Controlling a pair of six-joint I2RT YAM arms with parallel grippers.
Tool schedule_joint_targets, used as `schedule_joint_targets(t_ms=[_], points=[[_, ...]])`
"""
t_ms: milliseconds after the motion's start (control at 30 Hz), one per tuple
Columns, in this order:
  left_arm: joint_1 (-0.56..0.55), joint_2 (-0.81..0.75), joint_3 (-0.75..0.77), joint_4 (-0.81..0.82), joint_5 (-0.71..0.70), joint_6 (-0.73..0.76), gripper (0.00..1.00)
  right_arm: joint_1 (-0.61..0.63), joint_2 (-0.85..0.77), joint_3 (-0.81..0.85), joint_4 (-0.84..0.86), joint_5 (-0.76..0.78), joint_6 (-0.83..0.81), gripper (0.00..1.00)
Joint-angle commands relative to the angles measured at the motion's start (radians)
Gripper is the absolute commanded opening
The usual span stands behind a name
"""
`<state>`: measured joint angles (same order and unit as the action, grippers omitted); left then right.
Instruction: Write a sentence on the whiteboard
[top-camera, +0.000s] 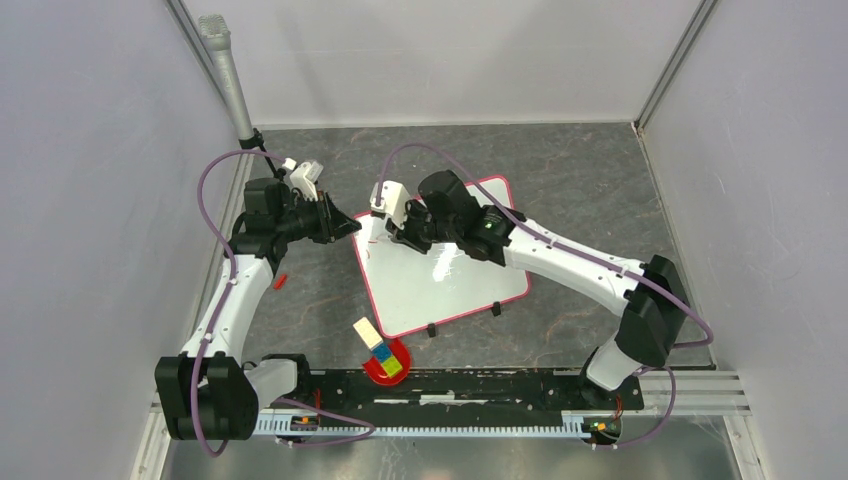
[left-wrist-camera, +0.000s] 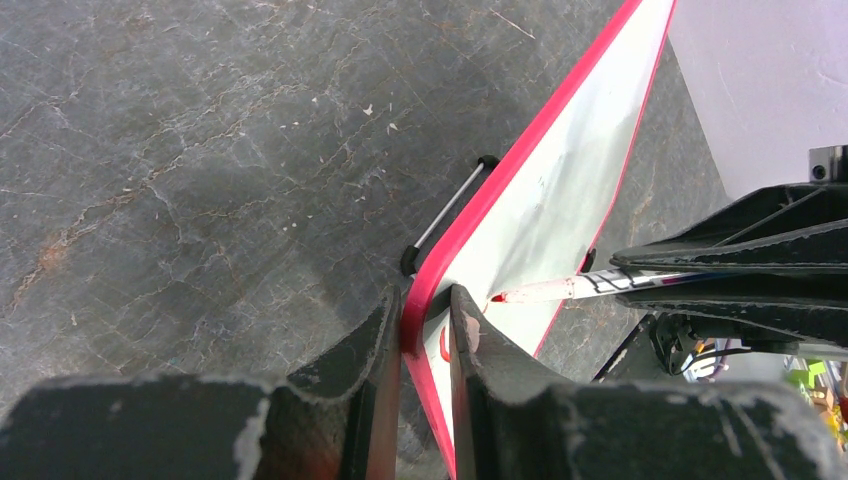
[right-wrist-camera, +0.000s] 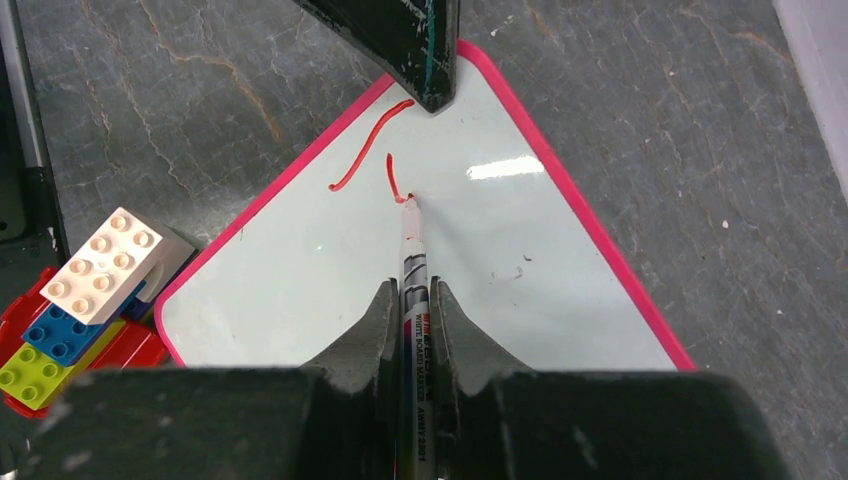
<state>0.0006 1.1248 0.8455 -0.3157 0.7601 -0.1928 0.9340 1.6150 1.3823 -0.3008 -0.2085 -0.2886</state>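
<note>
The whiteboard (top-camera: 455, 275) is held at a slant over the dark table, white with a pink-red border. My left gripper (top-camera: 348, 228) is shut on its left corner; in the left wrist view its fingers (left-wrist-camera: 425, 302) clamp the red edge of the whiteboard (left-wrist-camera: 560, 190) from both sides. My right gripper (right-wrist-camera: 412, 286) is shut on a whiteboard marker (right-wrist-camera: 413, 262), whose red tip touches the whiteboard (right-wrist-camera: 470, 280). Two short red strokes (right-wrist-camera: 366, 158) are drawn near the corner that the left gripper holds. The right gripper (top-camera: 400, 232) hovers over the board's upper left part.
A red bowl (top-camera: 378, 372) with stacked toy bricks (right-wrist-camera: 85, 290) stands just off the board's near corner. Two black clips (top-camera: 432, 329) sit on the board's near edge. A small red piece (top-camera: 280, 282) lies left of the board. A grey microphone (top-camera: 228, 75) stands back left.
</note>
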Motion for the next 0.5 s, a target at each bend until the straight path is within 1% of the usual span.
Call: schedule_joint_targets(t_ms=[0,300,467], points=[[-0.002,-0.007,0.003,0.003,0.004,0.038,0.07,-0.004,-0.015,0.075,0.038,0.006,-0.001,0.0],[-0.002,-0.013,0.001,-0.001,-0.001,0.041,0.07,-0.007,0.03,0.104,0.055,0.017,-0.003,0.0],[-0.002,-0.013,0.002,-0.002,-0.002,0.042,0.07,-0.01,0.038,0.073,0.052,0.029,-0.007,0.0]])
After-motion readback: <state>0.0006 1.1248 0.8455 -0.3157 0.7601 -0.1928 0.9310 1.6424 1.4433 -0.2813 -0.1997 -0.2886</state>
